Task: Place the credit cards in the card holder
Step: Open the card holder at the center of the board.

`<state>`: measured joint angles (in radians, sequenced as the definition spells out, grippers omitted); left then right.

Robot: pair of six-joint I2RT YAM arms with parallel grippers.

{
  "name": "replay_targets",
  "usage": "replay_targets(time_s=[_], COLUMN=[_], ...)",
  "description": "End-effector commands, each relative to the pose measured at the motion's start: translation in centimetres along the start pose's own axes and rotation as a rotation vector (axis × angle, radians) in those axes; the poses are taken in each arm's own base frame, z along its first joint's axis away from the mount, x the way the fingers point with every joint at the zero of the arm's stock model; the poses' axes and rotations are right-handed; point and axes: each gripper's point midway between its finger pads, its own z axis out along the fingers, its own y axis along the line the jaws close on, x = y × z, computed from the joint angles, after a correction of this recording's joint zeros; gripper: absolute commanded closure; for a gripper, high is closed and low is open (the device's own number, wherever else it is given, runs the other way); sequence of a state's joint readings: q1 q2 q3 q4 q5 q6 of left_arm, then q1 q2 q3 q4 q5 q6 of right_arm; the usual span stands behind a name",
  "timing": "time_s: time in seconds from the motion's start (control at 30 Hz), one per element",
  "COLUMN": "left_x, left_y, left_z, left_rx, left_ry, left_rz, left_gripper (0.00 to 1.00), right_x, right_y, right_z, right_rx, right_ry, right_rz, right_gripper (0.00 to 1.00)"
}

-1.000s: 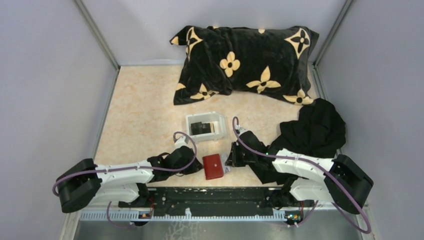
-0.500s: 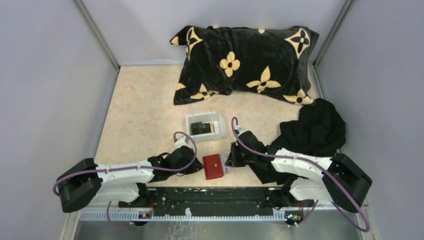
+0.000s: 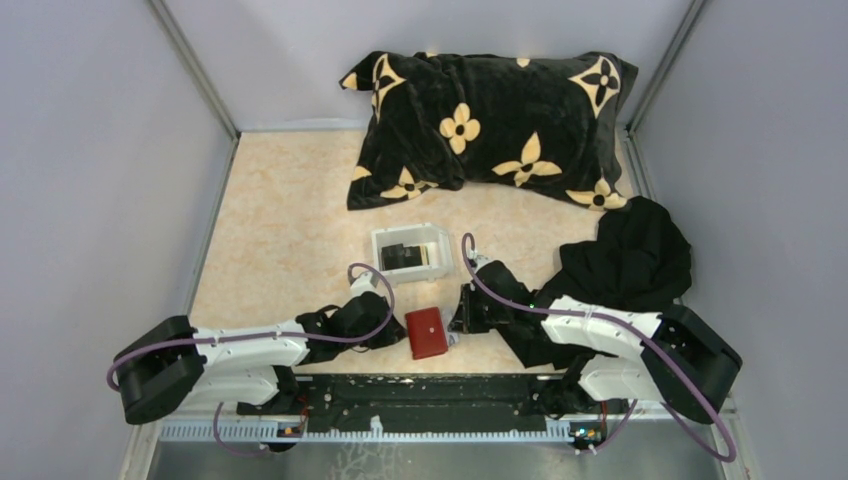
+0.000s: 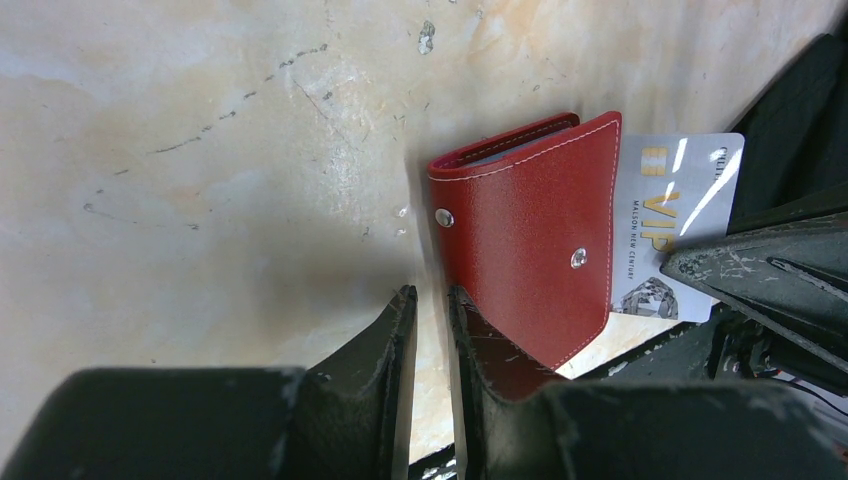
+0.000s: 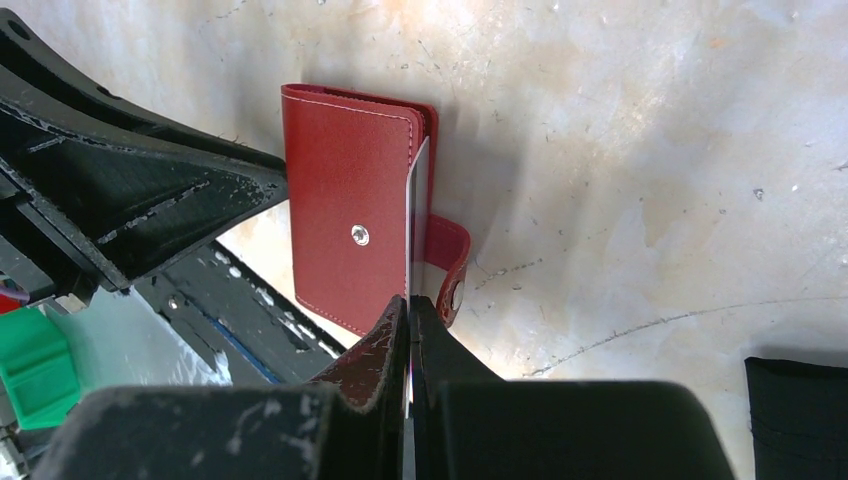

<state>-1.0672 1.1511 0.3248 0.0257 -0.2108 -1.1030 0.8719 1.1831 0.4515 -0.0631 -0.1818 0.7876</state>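
Card holder point(image 3: 427, 333) lies closed just nearside of the white tray point(image 3: 411, 252), long axis running toward the tray.
Credit card point(image 4: 670, 225) almost wholly outside it, pinched edge-on in my tightly clamped right gripper point(image 5: 408, 305). Left gripper point(image 4: 430, 298) slightly parted, nothing between; can't tell if it touches the holder.
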Motion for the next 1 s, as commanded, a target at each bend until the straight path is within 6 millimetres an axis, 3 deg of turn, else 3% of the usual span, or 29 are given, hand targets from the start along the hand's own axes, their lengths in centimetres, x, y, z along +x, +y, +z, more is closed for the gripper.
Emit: replay_targets(time_s=[0.0, 0.33, 0.97], left_x=[1.4, 2.0, 2.6], left_y=[1.3, 2.0, 2.8], left_z=[0.1, 0.0, -0.2], left_rx=[-0.041, -0.052, -0.071], left_ry=[0.051, 0.066, 0.077], left_rz=[0.024, 0.020, 0.016], left_gripper=[0.76, 0.76, 0.77], right_x=[-1.1, -1.6, -2.0], right_y=[2.1, 3.8, 4.8], right_z=[0.0, -0.6, -1.6], right_rx=[-0.097, -0.164, -0.191], right_ry=[-0.030, -0.038, -0.049], right_rz=[-0.001, 0.007, 0.008], right_gripper=[1.00, 1.00, 1.00])
